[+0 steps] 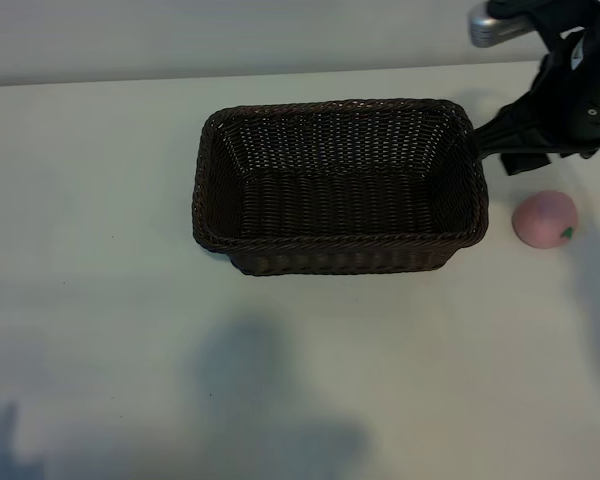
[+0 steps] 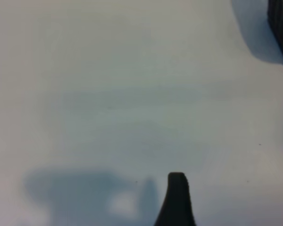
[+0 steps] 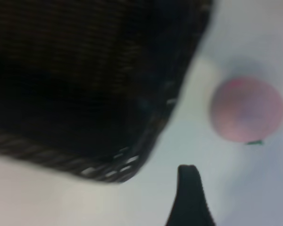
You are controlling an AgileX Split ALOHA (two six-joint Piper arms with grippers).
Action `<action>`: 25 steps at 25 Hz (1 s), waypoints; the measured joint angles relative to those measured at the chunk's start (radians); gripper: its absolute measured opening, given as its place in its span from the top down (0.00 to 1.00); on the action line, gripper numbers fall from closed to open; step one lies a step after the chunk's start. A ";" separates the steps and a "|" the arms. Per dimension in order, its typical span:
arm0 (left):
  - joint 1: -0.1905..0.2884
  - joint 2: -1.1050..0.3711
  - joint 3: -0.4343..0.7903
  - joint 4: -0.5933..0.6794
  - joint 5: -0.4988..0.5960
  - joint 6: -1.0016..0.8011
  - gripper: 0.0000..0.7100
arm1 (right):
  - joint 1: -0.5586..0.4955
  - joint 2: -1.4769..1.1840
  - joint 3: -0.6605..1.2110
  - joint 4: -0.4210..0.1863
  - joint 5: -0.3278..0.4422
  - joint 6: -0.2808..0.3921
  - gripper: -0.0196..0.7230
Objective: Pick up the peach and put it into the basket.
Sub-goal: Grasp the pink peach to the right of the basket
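Resting on the white table (image 1: pixel 100 200): one peach (image 1: pixel 545 219), pale pink, just beside the basket's right end, apart from it. Basket (image 1: pixel 340 185), dark wicker, mid-table. Right gripper (image 1: pixel 520 150), jaws open and holding nothing, above the basket's right end near the peach. Left gripper (image 2: pixel 177 197), open, over bare table.

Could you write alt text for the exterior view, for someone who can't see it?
A dark wicker basket sits empty on a white table, with a small pink peach just outside its right end. The right gripper hangs above the peach.
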 joint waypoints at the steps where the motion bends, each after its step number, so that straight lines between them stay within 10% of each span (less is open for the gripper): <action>1: -0.013 0.000 0.000 0.000 0.000 0.000 0.16 | -0.018 0.016 0.000 -0.002 -0.012 0.000 0.30; 8: -0.101 0.000 0.000 0.000 0.000 0.000 0.16 | -0.116 0.116 0.000 -0.004 -0.105 0.002 0.30; 25: -0.106 0.000 0.000 -0.002 0.000 -0.001 0.16 | -0.150 0.324 0.067 -0.028 -0.274 0.014 0.30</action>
